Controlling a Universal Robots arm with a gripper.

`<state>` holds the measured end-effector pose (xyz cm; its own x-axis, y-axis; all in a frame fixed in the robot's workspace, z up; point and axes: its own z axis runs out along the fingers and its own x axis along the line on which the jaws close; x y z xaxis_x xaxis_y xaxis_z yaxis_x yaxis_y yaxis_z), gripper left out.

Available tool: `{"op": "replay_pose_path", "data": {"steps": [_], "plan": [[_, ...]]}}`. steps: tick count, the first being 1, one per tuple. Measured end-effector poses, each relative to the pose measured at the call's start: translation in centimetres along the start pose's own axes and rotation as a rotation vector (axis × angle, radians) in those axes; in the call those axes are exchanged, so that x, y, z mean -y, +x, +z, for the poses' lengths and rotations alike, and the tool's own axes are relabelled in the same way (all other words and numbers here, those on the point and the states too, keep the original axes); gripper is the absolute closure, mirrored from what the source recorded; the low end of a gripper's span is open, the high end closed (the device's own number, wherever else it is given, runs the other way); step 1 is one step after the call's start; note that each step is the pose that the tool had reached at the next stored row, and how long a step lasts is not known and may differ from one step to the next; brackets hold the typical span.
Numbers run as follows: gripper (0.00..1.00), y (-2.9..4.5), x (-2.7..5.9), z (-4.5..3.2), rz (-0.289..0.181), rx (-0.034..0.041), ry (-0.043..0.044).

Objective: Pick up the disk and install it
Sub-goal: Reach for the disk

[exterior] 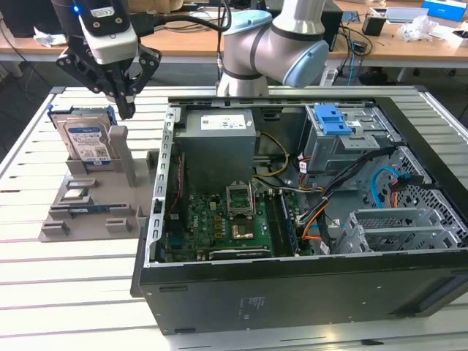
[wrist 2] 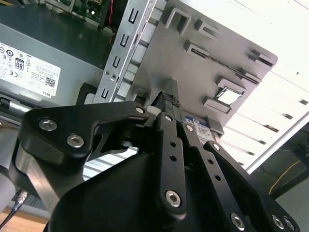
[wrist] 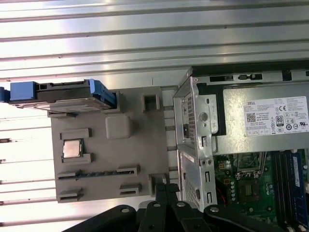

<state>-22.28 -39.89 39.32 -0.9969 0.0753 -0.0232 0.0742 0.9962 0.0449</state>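
The disk stands on edge in a holder on the table, at the exterior view's left of the computer case, with the gripper just above.

Arm enters exterior view at abt 12 o'clock, wrist out toward 10 o'clock. Gripper points straight down w/ fingers pressed together, tips meeting.
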Motion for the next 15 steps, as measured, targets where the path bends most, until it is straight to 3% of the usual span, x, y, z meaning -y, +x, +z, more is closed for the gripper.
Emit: {"op": "replay_pose_path", "data": {"steps": [15], "plan": [[0.89, 3.15, 0.23, -0.06, 0.0, 0.0001, -0.0001]]}}
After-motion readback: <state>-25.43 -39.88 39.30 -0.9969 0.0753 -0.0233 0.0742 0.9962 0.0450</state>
